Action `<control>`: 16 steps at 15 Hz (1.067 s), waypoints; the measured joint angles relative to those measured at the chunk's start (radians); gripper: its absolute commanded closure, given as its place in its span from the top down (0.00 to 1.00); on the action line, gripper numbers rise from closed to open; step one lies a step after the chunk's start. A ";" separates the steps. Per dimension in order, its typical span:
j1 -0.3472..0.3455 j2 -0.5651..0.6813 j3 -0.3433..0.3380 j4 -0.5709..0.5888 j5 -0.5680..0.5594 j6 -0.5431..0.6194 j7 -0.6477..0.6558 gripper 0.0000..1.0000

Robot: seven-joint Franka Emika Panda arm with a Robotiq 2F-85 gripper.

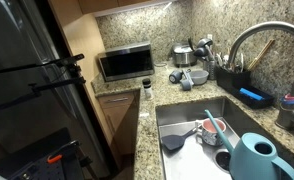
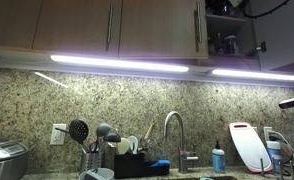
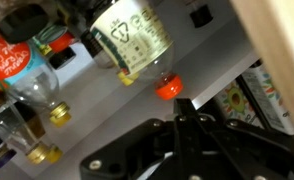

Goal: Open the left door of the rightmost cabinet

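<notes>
In an exterior view the rightmost cabinet (image 2: pixel 257 35) stands open on its right half, with jars on the shelf inside (image 2: pixel 223 42); its left door (image 2: pixel 283 35) is closed. A dark part of the arm (image 2: pixel 234 7) shows at the top edge in front of that opening. In the wrist view my gripper (image 3: pixel 184 106) is shut with nothing between its fingers, pointing at the shelf of bottles. An orange-capped bottle (image 3: pixel 167 88) lies just past the fingertips. A pale wooden edge (image 3: pixel 279 45) runs along the right; I cannot tell whether it is the door or the frame.
Two closed cabinet doors with bar handles (image 2: pixel 109 25) sit beside the open one, above a light strip (image 2: pixel 117 62). Below are the counter, a faucet (image 2: pixel 172 125), a utensil holder (image 2: pixel 92 150), a microwave (image 1: pixel 125 63), a sink (image 1: pixel 167 112) and a blue watering can (image 1: pixel 255 158).
</notes>
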 measured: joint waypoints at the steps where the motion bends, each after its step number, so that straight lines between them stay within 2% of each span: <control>1: 0.001 -0.004 0.015 0.006 0.002 -0.031 0.001 0.00; 5: 0.006 -0.025 0.018 0.026 0.000 -0.153 0.000 0.00; 9: 0.040 -0.029 -0.001 0.033 0.003 -0.202 -0.044 0.00; 10: 0.080 -0.029 -0.033 0.033 -0.004 -0.214 -0.068 0.00; 16: 0.445 -0.046 -0.310 0.013 0.010 -0.253 -0.300 0.00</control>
